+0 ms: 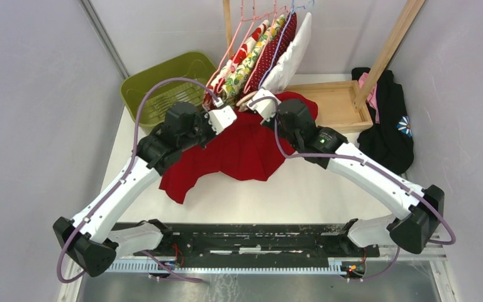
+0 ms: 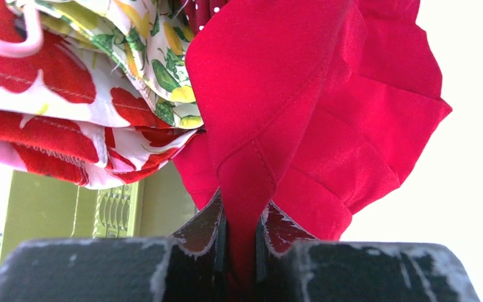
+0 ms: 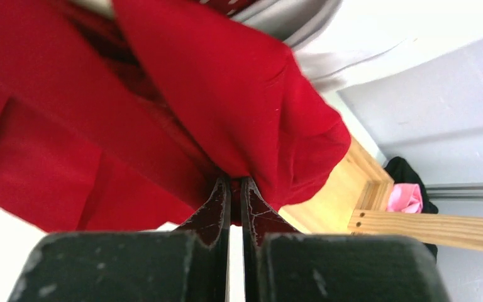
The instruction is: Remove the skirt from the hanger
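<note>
A plain red skirt (image 1: 242,148) hangs spread between my two grippers, its lower part draped on the white table. My left gripper (image 1: 221,118) is shut on a fold of its edge, which runs up from the jaws in the left wrist view (image 2: 242,214). My right gripper (image 1: 261,104) is shut on the other side of the skirt (image 3: 214,107), the fabric pinched at the fingertips (image 3: 234,184). I cannot make out the skirt's own hanger. Pink hangers (image 1: 242,25) carry other garments on the rack behind.
Several patterned, dotted and white skirts (image 1: 261,53) hang on the wooden rack. A green basket (image 1: 163,85) stands at the back left. A wooden tray base (image 1: 333,104) and a dark pile of clothes (image 1: 387,123) are at the back right.
</note>
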